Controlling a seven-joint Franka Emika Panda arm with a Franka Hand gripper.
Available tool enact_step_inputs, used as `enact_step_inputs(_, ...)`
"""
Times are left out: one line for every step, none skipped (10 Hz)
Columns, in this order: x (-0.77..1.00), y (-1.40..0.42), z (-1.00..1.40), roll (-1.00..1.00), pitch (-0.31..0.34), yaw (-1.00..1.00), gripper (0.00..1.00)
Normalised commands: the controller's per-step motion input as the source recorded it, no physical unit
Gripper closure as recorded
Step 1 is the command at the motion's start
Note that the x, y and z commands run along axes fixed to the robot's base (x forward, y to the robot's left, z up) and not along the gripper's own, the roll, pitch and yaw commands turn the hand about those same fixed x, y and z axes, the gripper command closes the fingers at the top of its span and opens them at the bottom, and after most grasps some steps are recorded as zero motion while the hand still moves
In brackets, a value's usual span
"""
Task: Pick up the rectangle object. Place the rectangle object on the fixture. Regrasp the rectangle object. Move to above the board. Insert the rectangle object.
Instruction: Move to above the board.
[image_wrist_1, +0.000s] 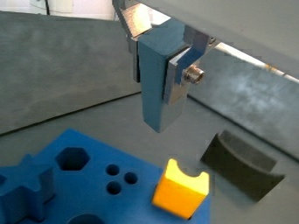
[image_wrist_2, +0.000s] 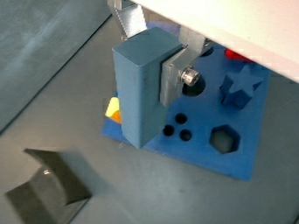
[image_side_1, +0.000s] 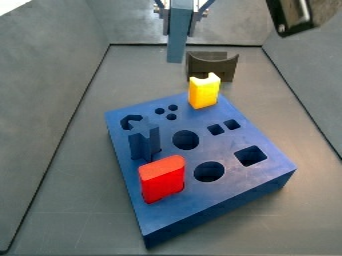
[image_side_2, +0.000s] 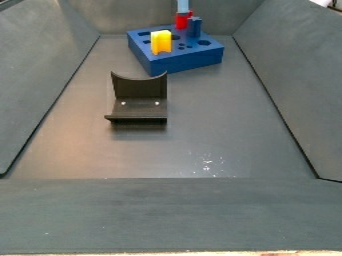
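In a wrist view we see the end effector (image_wrist_1: 167, 68) pinching the rectangle object (image_wrist_1: 158, 83) upright, its lower end hanging free above the grey desk (image_wrist_1: 70, 79), with the board (image_wrist_1: 82, 179), a yellow block (image_wrist_1: 181, 188) and the fixture (image_wrist_1: 243, 164) below.

In a wrist view we see a silver finger (image_wrist_2: 173, 80) pressed flat against the block's side, and a dark navy piece (image_wrist_2: 243, 87) standing in the board.

In a side view we find what the wrist cameras miss: a red block (image_side_1: 163, 178) near the board's front, and the held block hanging above the board's far edge, near the fixture.

In a side view the fixture (image_side_2: 136, 99) sits well apart from the board (image_side_2: 178, 52).
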Motion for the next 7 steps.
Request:
enact_step_inputs(-0.05,0.04,0.01,-1.00,-0.027,-0.03,1.00)
enact_step_inputs(-0.05,0.04,0.01,-1.00,-0.033,-0.03,1.00)
enact_step_inputs(-0.05,0.04,0.01,-1.00,-0.036,-0.03,1.00)
enact_step_inputs(-0.05,0.04,0.01,-1.00,-0.042,-0.03,1.00)
enact_step_inputs(-0.05,0.04,0.01,-1.00,-0.048,-0.02,1.00)
enact_step_inputs(-0.05,0.04,0.01,-1.00,-0.059,-0.03,1.00)
enact_step_inputs(-0.05,0.04,0.01,-1.00,-0.070,-0.02,1.00)
